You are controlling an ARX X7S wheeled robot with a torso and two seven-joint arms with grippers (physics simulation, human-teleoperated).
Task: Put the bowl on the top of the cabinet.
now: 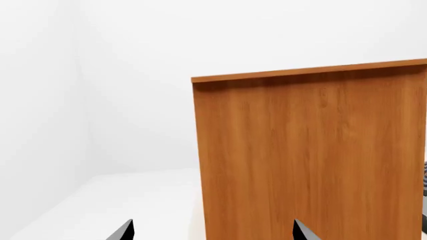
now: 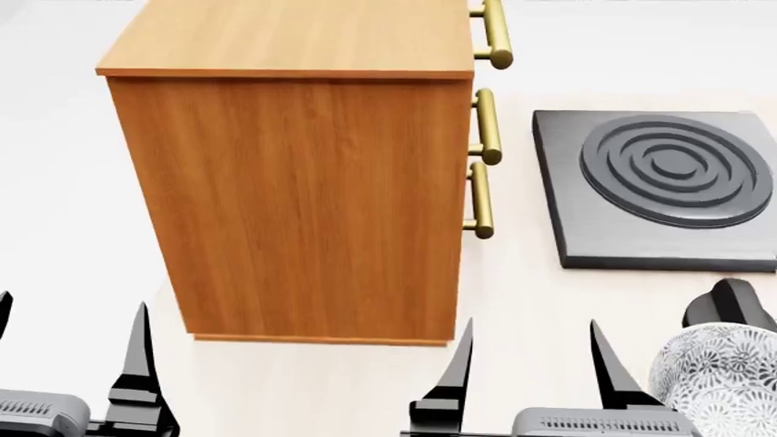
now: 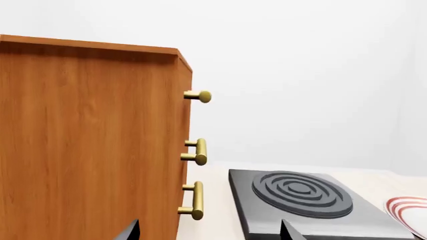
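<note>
The cabinet [image 2: 304,200] stands on the pale table straight ahead, orange-brown wood with a lighter flat top [image 2: 291,36] and three brass handles [image 2: 483,127] on its right face. The patterned bowl [image 2: 719,378] sits at the near right edge of the head view, partly cut off. My right gripper [image 2: 534,369] is open and empty, just left of the bowl and in front of the cabinet's right corner. My left gripper [image 2: 71,360] is open and empty at the near left. The left wrist view shows the cabinet [image 1: 313,150] beyond the left gripper [image 1: 213,231]; the right wrist view shows the cabinet [image 3: 87,140] beyond the right gripper [image 3: 210,231].
A dark square hob plate [image 2: 661,182] with raised rings lies right of the cabinet, the same hob plate [image 3: 300,197] showing in the right wrist view. A white plate with red rings [image 3: 410,210] lies to the right of it. A black rounded part [image 2: 729,305] shows behind the bowl.
</note>
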